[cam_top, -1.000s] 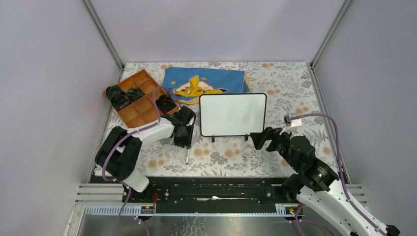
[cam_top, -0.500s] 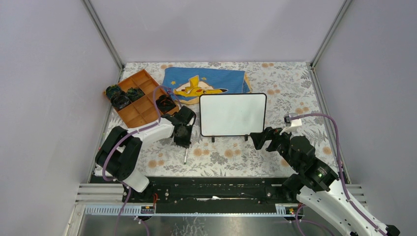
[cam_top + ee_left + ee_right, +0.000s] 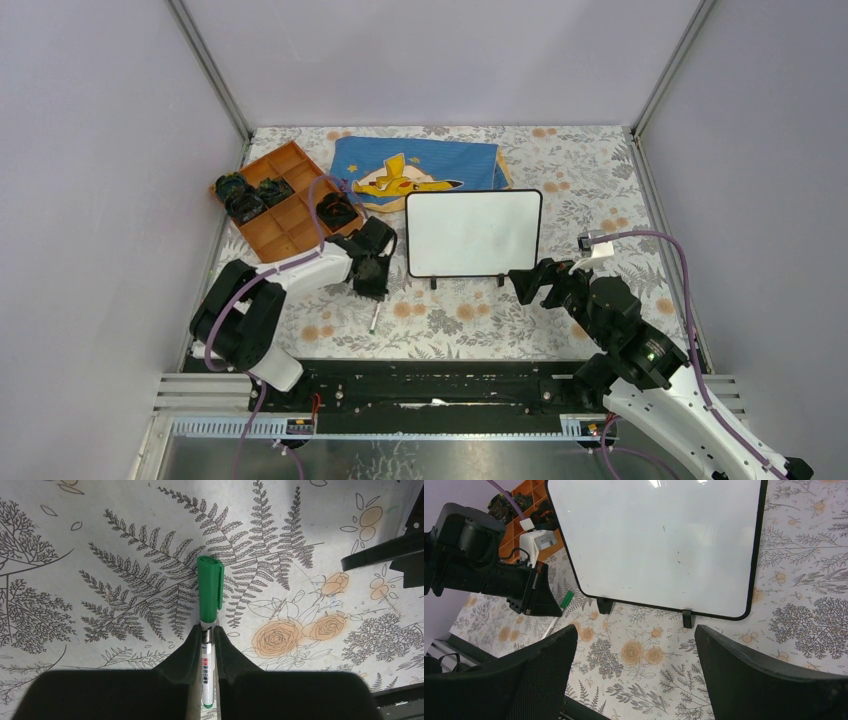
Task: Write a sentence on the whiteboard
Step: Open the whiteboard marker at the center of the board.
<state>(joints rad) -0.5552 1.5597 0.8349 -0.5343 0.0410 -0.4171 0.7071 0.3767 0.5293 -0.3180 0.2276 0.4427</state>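
From the top view, the whiteboard point(image 3: 473, 233) stands on its little feet near the middle of the flowered table point(image 3: 600, 170), its face plain white. Just behind it lies a blue cloth point(image 3: 420, 165), and to the left of that an orange tray point(image 3: 283, 200) with dark items in some compartments. The left gripper point(image 3: 372, 290) is low over the table, just beside the board's left lower corner. A marker point(image 3: 374, 318) pokes out from under it toward the near edge. The right gripper point(image 3: 520, 282) hovers by the board's right foot, pointing at the board.

In the left wrist view, the marker point(image 3: 207, 630) lies flat on the table with its green cap pointing away from the camera. The left gripper point(image 3: 205, 632) has its two fingers point(image 3: 187, 650) pressed against either side of the white barrel, just behind the cap, so the jaws are clenched on the marker.

In the right wrist view, the whiteboard point(image 3: 659, 540) fills the upper part, tilted, its face blank but for a few faint specks, and both black feet rest on the table. The right gripper point(image 3: 635, 635) has its fingers point(image 3: 539, 675) spread wide with nothing between them. At the left, the left gripper point(image 3: 544, 607) sits over the marker's green cap point(image 3: 567, 599), with the tray point(image 3: 513, 542) behind it.
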